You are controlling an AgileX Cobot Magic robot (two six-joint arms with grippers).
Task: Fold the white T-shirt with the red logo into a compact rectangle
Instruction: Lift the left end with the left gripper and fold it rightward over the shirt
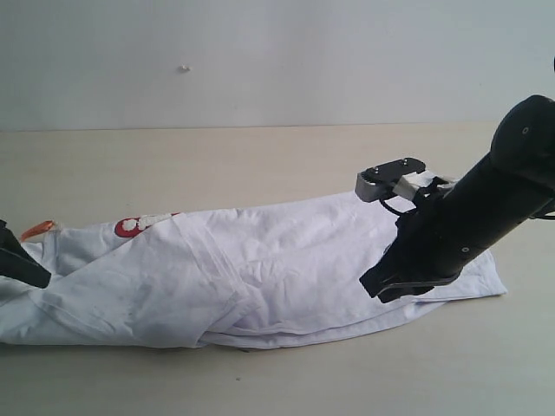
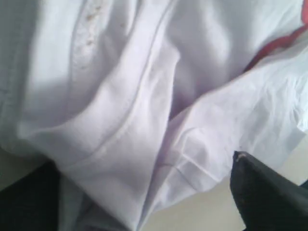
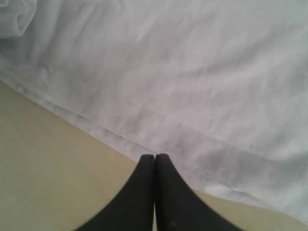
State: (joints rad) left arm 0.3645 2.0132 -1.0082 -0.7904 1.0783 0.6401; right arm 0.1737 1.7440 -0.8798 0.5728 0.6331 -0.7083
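On the table (image 1: 260, 165), the white T-shirt (image 1: 286, 260) lies (folded lengthwise).

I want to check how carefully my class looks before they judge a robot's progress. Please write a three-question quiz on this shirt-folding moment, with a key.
1. True or false: the right gripper is shut.
2. In the exterior view, where on the white T-shirt does the red logo show? A: near its left end. B: at its right end. C: nowhere.
3. Which gripper stands open with cloth between its fingers?

Key: 1 true; 2 A; 3 the left gripper.
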